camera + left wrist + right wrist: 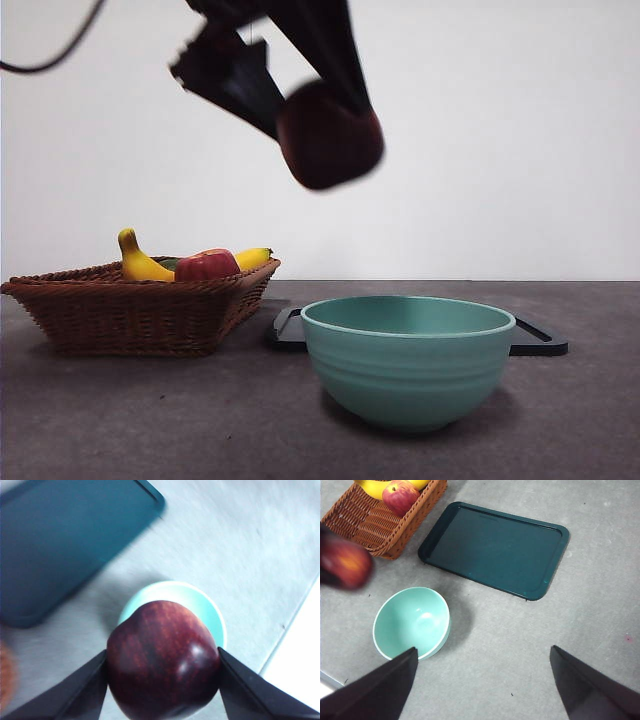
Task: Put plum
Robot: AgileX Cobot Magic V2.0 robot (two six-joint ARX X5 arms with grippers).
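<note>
On the grey bench (520, 645), the dark teal tray (495, 547) is lying flat with nothing on it, just beside the wicker basket (130, 310), which is holding a yellow banana (140, 262) and a red apple (207, 265). The mint-green bowl (408, 360) is standing empty in front of the tray. The left gripper (162, 665) is holding the plum (162, 662) in the air above the bowl, jaws pressing on both its sides; the fruit is glossy, dark maroon with reddish streaks. The right gripper (482, 680) is hanging wide open, gripping nothing.
</note>
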